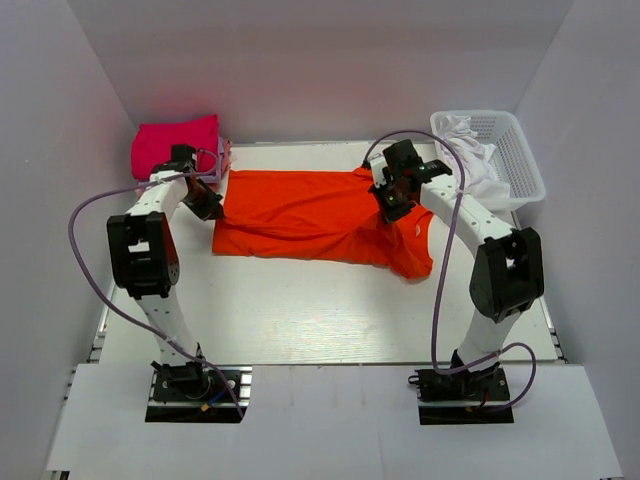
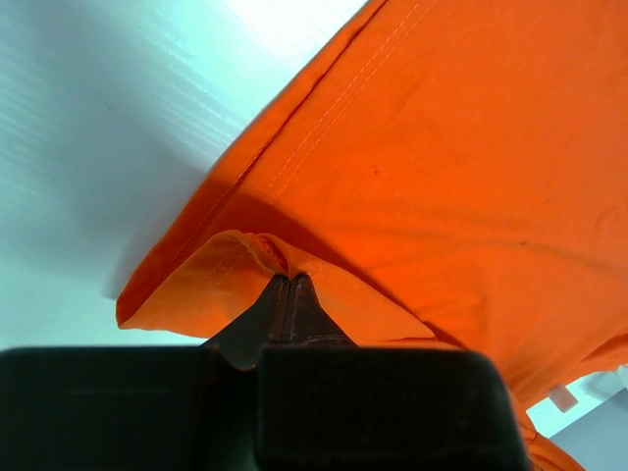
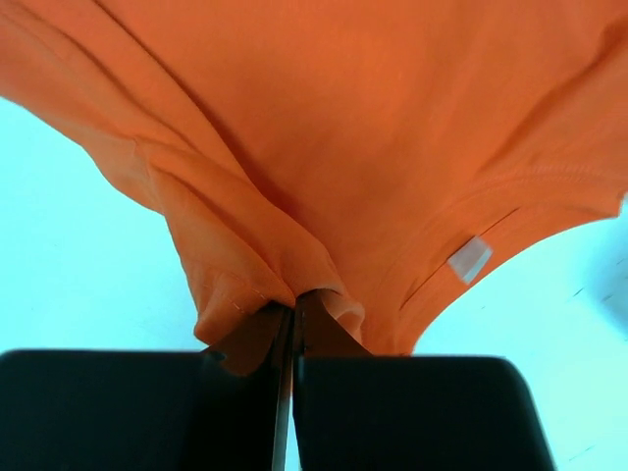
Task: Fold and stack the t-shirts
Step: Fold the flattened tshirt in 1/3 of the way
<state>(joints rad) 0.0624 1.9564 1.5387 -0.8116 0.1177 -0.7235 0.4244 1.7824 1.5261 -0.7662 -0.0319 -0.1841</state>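
The orange-red t-shirt (image 1: pixel 310 215) lies stretched across the middle of the table, folded over along its length. My left gripper (image 1: pixel 208 203) is shut on its left edge; in the left wrist view the fingertips (image 2: pixel 287 283) pinch a fold of orange cloth (image 2: pixel 442 167). My right gripper (image 1: pixel 388 203) is shut on the right end near the collar; the right wrist view shows the jaws (image 3: pixel 294 304) closed on bunched cloth beside the neck label (image 3: pixel 468 259). A folded magenta-pink t-shirt (image 1: pixel 175 143) sits at the back left. The lavender and light pink shirts peek out from under it.
A white plastic basket (image 1: pixel 510 150) with white cloth (image 1: pixel 470 150) in it stands at the back right. White walls close in the table on three sides. Purple cables loop from both arms.
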